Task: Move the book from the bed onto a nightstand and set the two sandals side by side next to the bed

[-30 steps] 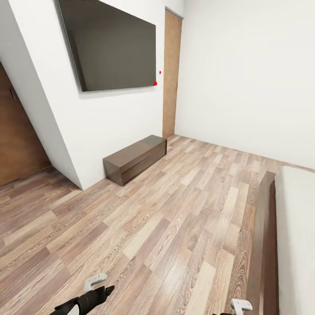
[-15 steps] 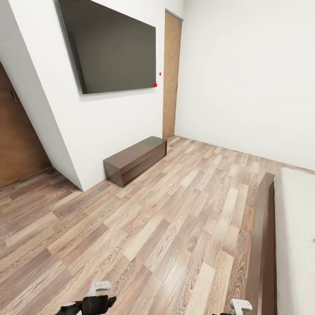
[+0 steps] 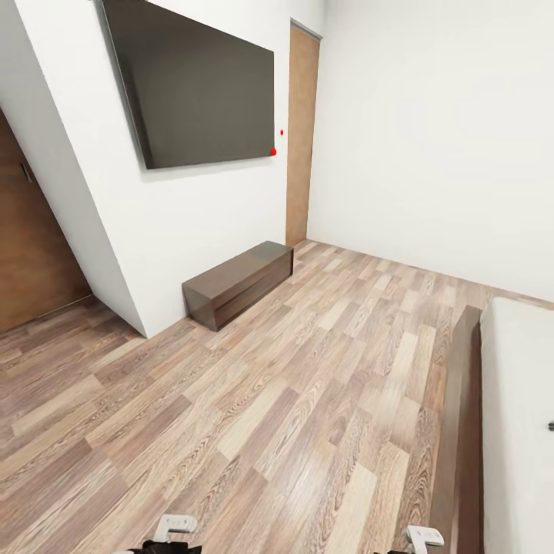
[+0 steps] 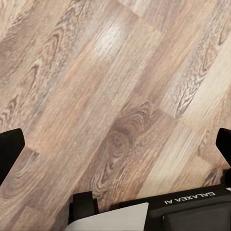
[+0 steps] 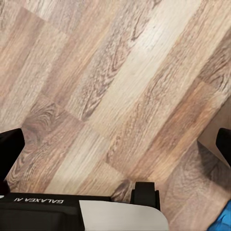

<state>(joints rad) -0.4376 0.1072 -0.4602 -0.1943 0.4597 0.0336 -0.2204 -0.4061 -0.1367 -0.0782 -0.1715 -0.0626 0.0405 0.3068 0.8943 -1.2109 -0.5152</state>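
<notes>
The bed (image 3: 464,431) runs along the right of the head view, a dark-brown frame with a light-grey mattress (image 3: 517,400). A tiny dark sliver (image 3: 551,425) lies on the mattress at the picture's edge; I cannot tell whether it is the book. The nightstand is out of view. One corner of the right wrist view holds a bright blue patch, a piece of a sandal (image 5: 225,220) on the floor. My left gripper (image 4: 115,149) hangs open over bare planks, and so does my right gripper (image 5: 115,144). Each has its black fingers (image 4: 9,154) far apart.
A long low dark dresser (image 3: 238,281) stands against the white wall under a big black TV (image 3: 196,88). A wooden door (image 3: 302,135) is at the far corner, another (image 3: 31,246) at the left. Wood-plank floor (image 3: 292,400) spreads between dresser and bed.
My left arm has sunk almost out of the head view's lower edge. The whole picture has shifted down a little, and the dark sliver on the mattress has come into sight.
</notes>
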